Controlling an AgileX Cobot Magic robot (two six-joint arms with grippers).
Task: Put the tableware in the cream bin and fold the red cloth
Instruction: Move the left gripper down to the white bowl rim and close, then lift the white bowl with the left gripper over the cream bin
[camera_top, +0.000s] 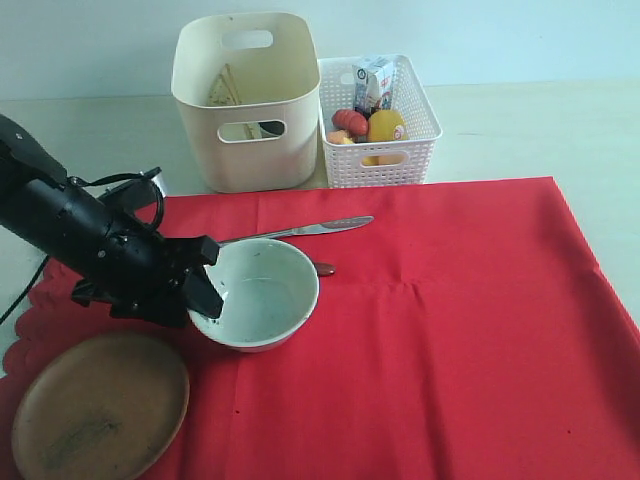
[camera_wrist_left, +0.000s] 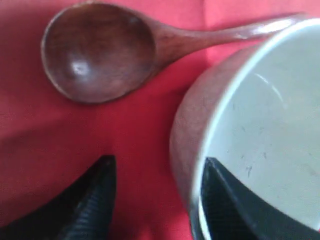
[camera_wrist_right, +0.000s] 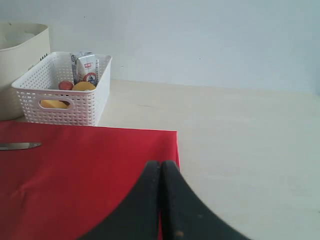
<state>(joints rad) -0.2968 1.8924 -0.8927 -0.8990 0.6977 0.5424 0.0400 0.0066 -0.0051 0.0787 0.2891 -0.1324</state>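
My left gripper stands wide apart astride the rim of one bowl. My right gripper is pressed together, empty. One cloth carries the bowl, one spoon, one knife and one plate. One bin stands beyond.

Left end effector spread wide, right end effector closed
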